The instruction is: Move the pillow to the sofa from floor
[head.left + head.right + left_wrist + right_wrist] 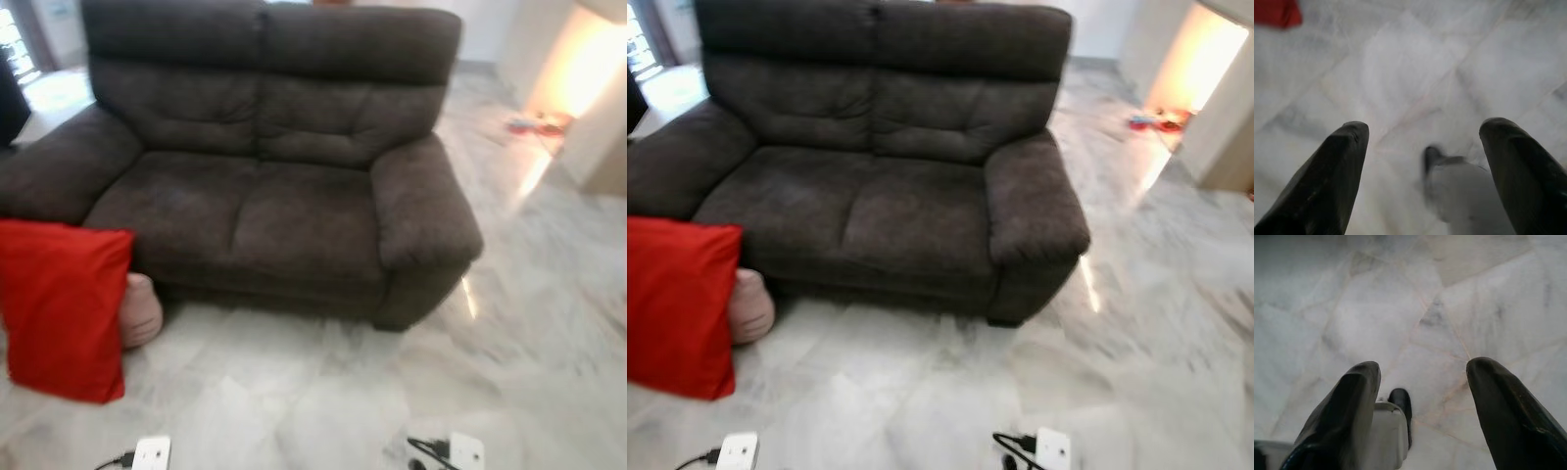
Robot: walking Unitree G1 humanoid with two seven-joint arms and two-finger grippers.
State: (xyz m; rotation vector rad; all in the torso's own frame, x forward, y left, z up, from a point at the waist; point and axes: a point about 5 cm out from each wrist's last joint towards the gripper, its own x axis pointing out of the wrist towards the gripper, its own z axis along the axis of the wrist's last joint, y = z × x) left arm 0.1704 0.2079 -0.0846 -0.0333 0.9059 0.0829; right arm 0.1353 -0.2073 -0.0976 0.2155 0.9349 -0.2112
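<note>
Left pincer and right pincer both hang with fingers spread wide, holding nothing, above the pale marble floor. Floor: grey-veined, glossy, reflecting light. Red pillow stands upright on the floor against the front of the sofa's left armrest; a pink cushion lies just behind it. Sofa: dark brown two-seater. Beyond the sofa's right side, a brightly lit doorway.

Red pillow cut off at left edge, partly hiding pink cushion. Sofa top cropped. Far doorway clutter too blurred to identify.
</note>
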